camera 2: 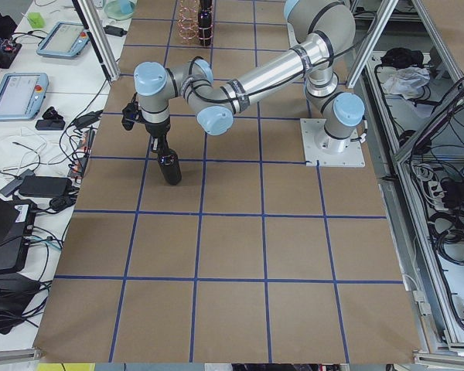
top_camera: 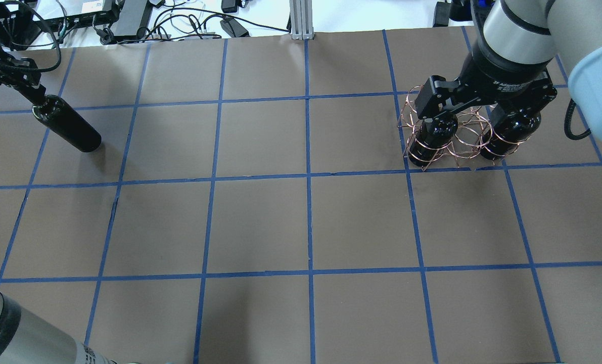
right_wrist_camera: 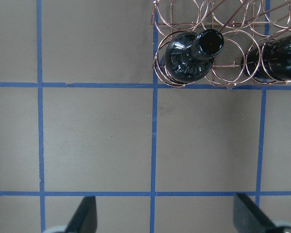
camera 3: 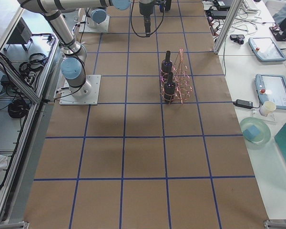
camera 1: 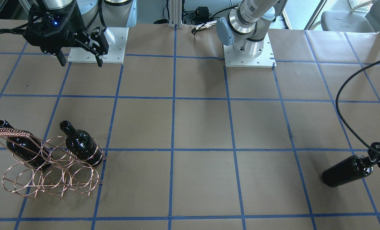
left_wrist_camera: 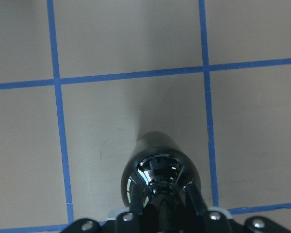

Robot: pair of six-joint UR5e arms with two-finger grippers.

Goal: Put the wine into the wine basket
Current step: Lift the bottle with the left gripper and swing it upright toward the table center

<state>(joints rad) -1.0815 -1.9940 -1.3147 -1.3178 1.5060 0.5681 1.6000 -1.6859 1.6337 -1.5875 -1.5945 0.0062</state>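
Observation:
My left gripper (top_camera: pixel 28 87) is shut on the neck of a near-black wine bottle (top_camera: pixel 68 125) and holds it upright at the table's far left; I cannot tell whether its base touches the table. It also shows in the front view (camera 1: pixel 346 171) and under the left wrist camera (left_wrist_camera: pixel 160 174). The copper wire basket (camera 1: pixel 52 172) stands at the far right with two more black bottles (camera 1: pixel 20 145) (camera 1: pixel 81 143) upright in its near row. My right gripper (camera 1: pixel 81 64) is open and empty, high above the table near the basket (right_wrist_camera: pixel 218 29).
The table is brown paper with a grid of blue tape (top_camera: pixel 308 177). The arm bases (camera 1: pixel 249 51) stand at the robot's edge. Cables and power bricks (top_camera: pixel 129 17) lie beyond the far edge. A black cable (camera 1: pixel 339 105) hangs by the left arm.

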